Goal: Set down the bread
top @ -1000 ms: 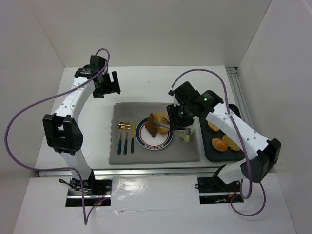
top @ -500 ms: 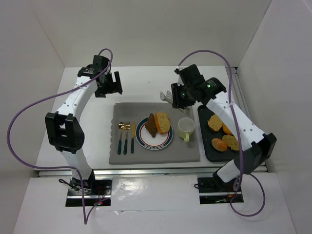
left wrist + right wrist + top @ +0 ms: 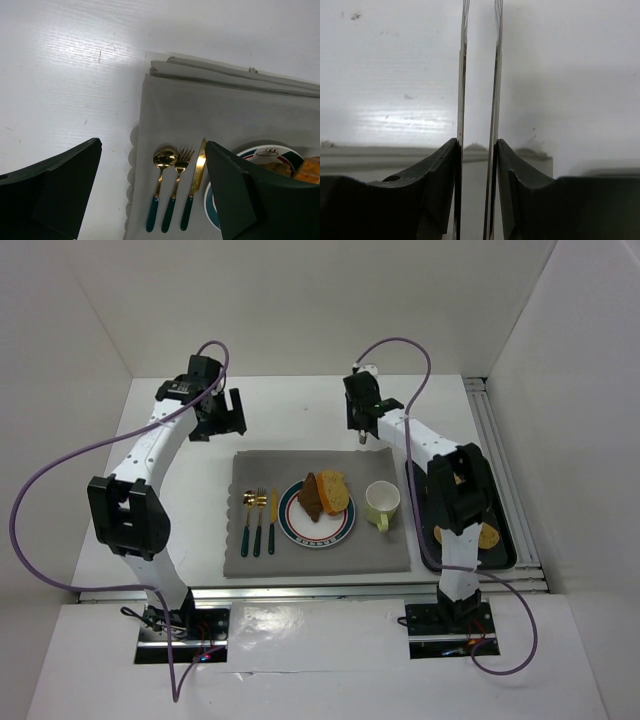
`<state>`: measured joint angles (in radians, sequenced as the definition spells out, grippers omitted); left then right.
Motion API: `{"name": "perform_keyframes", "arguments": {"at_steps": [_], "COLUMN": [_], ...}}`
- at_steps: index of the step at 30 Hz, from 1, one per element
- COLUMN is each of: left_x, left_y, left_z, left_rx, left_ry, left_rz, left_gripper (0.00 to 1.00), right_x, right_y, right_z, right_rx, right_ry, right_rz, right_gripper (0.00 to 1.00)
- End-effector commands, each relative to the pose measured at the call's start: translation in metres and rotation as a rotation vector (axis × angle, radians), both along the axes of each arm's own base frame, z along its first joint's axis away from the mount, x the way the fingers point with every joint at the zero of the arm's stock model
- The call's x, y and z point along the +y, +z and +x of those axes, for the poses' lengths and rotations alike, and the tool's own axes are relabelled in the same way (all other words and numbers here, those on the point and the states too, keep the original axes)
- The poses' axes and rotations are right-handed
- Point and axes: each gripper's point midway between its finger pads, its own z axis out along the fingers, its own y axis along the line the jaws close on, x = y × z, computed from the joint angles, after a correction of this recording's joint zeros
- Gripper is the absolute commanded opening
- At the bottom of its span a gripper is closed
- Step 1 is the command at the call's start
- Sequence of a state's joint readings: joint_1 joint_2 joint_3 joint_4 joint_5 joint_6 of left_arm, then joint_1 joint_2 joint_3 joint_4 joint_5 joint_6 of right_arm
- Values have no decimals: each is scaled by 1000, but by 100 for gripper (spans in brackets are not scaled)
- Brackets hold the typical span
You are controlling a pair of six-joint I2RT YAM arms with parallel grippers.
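Two slices of bread, one dark (image 3: 311, 497) and one light (image 3: 334, 490), lean together on the striped plate (image 3: 317, 531). My right gripper (image 3: 362, 433) hovers over the white table behind the grey placemat (image 3: 320, 462), away from the plate. It is shut on a pair of thin metal tongs (image 3: 462, 75); nothing sits between the two blades. In the right wrist view the gripper (image 3: 479, 150) presses both blades from outside. My left gripper (image 3: 222, 415) hangs open at the back left, and its wide-apart fingers (image 3: 55, 185) frame the cutlery.
A gold spoon (image 3: 162, 170), fork (image 3: 180, 175) and knife (image 3: 197, 175) with green handles lie left of the plate. A pale green cup (image 3: 381, 503) stands right of it. A black tray (image 3: 500, 552) with more bread (image 3: 487, 536) sits at the right, partly hidden by the arm.
My right gripper has moved away from the plate and swung to the back of the table with the tongs, leaving the light slice beside the dark one. The tong blades have drawn closer. The left arm barely moved.
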<state>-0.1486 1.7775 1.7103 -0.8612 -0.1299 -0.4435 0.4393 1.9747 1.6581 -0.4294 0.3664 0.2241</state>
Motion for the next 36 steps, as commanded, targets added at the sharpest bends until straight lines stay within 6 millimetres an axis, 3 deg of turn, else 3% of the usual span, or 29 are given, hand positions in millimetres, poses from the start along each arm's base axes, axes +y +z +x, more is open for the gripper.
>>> {"name": "perform_keyframes", "arguments": {"at_steps": [1,4,6,7,8,9,10,16,17,18,21,22,24,25,27,29,30,32,36], "left_x": [3,1,-3,-5,-6,-5,-5,-5,-5,-2,-3,-3,-3,-3,-1,-1,-2,-2,-2], "left_y": [19,27,32,30,33,32,32,33,32,33,33,33,35,38,41,45,49,49,53], "left_z": [-6,-6,-4,-4,-3,-5,-5,-7,-9,-11,-11,-11,-12,-11,-11,-9,-8,-8,-6], "left_rx": [-49,-69,-80,-67,-77,-68,-68,-70,-61,-62,-62,-62,-60,-69,-74,-84,-95,-95,-104], "left_ry": [-15,-21,-31,-39,-39,-39,-39,-39,-39,-33,-26,-26,-26,-26,-20,-20,-20,-20,-13], "left_rz": [19,7,-10,-19,-21,-20,-20,-20,-19,-10,-15,-15,-15,-16,-9,-11,-12,-12,-19], "left_gripper": [98,98,98,98,98,98,98,98,98,98,98,98,98,98,98,98,98,98,98], "right_x": [-7,-21,-19,-21,-27,-27,-32,-37,-39,-42,-56,-59,-86,-96,-124,-136,-146,-156,-176], "right_y": [33,2,-11,-12,-6,-12,-16,0,-2,13,23,44,46,67,76,77,67,74,50], "right_z": [53,67,77,83,87,89,91,101,97,93,79,70,53,42,18,4,-9,-23,-48], "right_rx": [-226,-187,-149,-151,-160,-148,-131,-142,-134,-156,-161,-186,-178,-212,-214,-191,-153,-154,-72], "right_ry": [-43,-51,-19,-20,-32,-32,-42,-36,-37,-45,-85,-113,-238,-288,-413,-440,-468,-483,-530], "right_rz": [31,36,93,100,103,98,92,102,99,100,97,127,95,95,57,43,21,20,21], "right_gripper": [43,44,51,65,66,79,83,91,91,91,97,100,100,100,100,100,100,100,100]}}
